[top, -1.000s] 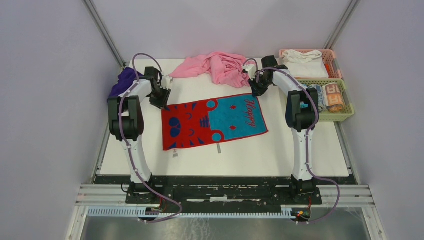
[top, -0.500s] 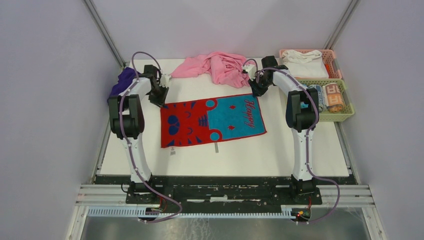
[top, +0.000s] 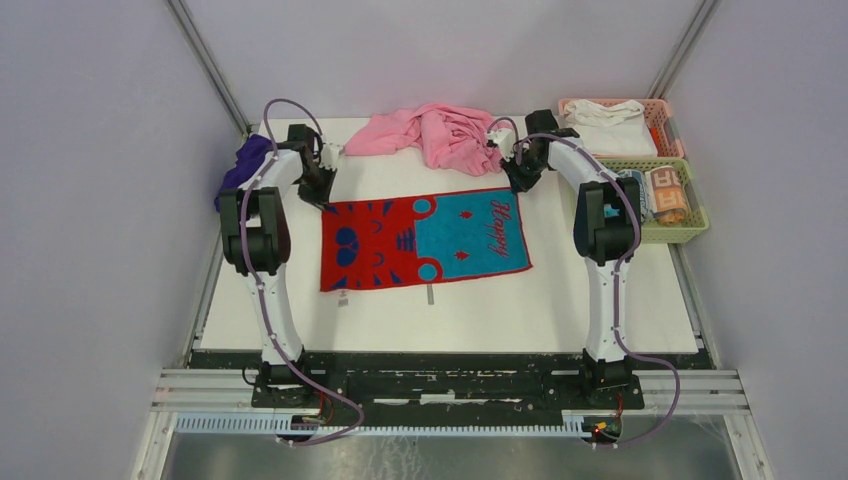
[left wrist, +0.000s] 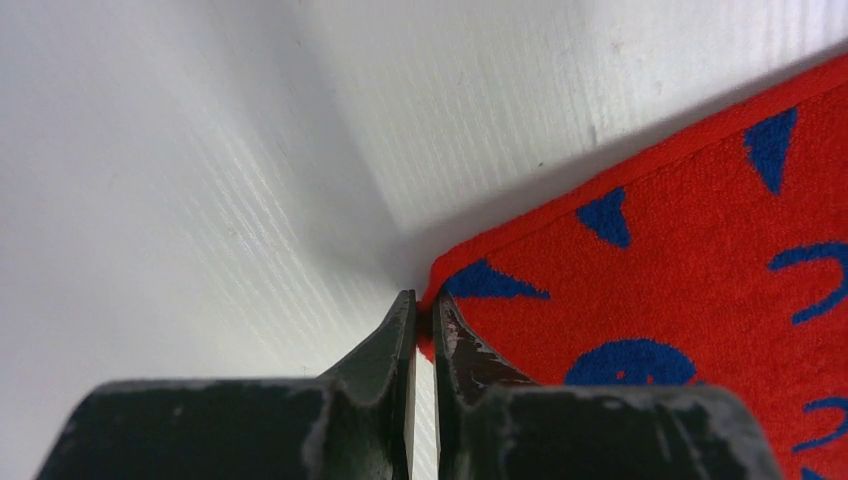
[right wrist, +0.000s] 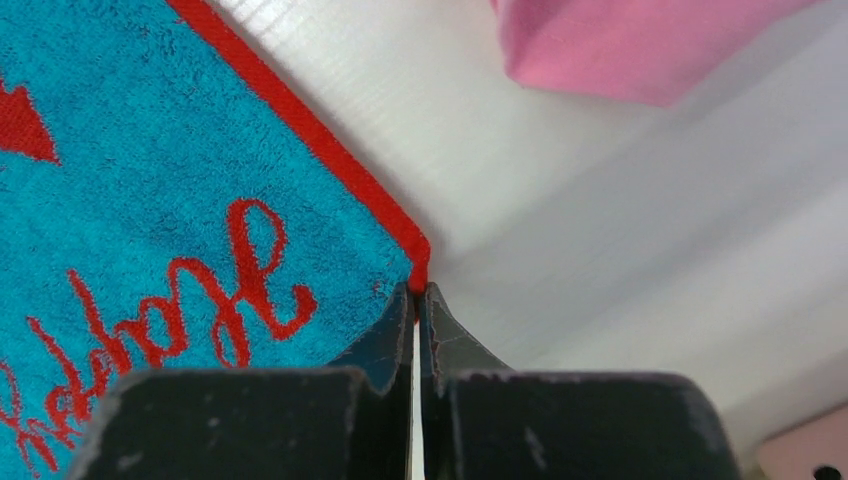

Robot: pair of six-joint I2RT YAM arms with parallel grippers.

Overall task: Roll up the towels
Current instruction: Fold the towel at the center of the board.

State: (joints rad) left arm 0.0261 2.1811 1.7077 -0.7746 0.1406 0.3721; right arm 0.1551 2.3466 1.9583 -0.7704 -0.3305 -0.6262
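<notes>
- Step in hand: taking hold of the far corners of the red-and-teal towel point(top: 425, 240), which lies flat in the middle of the table point(top: 500, 310).
- The left gripper point(left wrist: 423, 305) pinches the far-left corner; the right gripper point(right wrist: 417, 292) is clamped on the far-right hem.
- Next, probably: curl the far edge nearward, both ends evenly.
- Limp terry rectangle; the purple towel point(top: 245, 160) lies heaped at far left.
</notes>
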